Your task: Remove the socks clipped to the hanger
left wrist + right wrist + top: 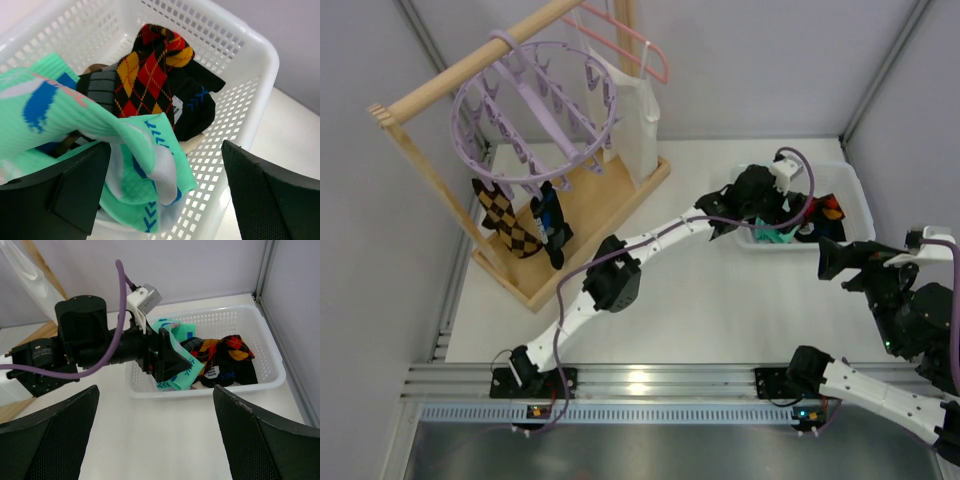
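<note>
As mint-green sock lies in basket, left claw released astride it, right claw released.

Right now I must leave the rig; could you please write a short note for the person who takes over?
Left gripper: open over the white basket; the mint-green sock is draped against one finger, not clamped.
Right gripper: open, empty, near the basket.
Done: the basket holds the mint-green sock, an argyle sock and a black sock.
Left: a brown checked sock and a dark sock with a blue patch hang clipped under the lavender hanger on the wooden rail.
</note>
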{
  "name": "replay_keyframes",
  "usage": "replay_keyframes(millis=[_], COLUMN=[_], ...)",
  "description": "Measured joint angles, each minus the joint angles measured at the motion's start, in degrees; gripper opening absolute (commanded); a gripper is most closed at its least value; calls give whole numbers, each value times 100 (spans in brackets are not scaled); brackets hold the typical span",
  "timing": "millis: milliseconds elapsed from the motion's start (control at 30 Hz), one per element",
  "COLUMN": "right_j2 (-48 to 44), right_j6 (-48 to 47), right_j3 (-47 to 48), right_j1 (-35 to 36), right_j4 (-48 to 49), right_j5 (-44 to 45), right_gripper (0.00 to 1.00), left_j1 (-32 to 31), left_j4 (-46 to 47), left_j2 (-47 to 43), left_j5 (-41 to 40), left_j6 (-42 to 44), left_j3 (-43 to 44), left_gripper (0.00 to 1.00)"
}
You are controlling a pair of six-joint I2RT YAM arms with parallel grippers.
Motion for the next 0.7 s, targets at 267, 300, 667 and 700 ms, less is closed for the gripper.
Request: replay_keyframes(millis=[267,300,667,700], right_j2=[105,153,702,767], right_j6=[2,7,-4,-11], right_j3=[2,4,7,7], right_j1=[0,0,0,0], right_j4=[35,37,428,520], right_j5=[4,4,-319,-367], right_gripper=[91,92,93,95], left_j1=[4,4,-83,-138], left_j4=[-553,-629,-1058,-1016], left_j2=[-1246,-1421,-4625,-4962], left_j5=[-595,-695,-2577,-2861], left_j6=[-483,-540,-1198,-1283], left_j3=[-837,-968,-4599,-5010], left_gripper=[98,98,99,98])
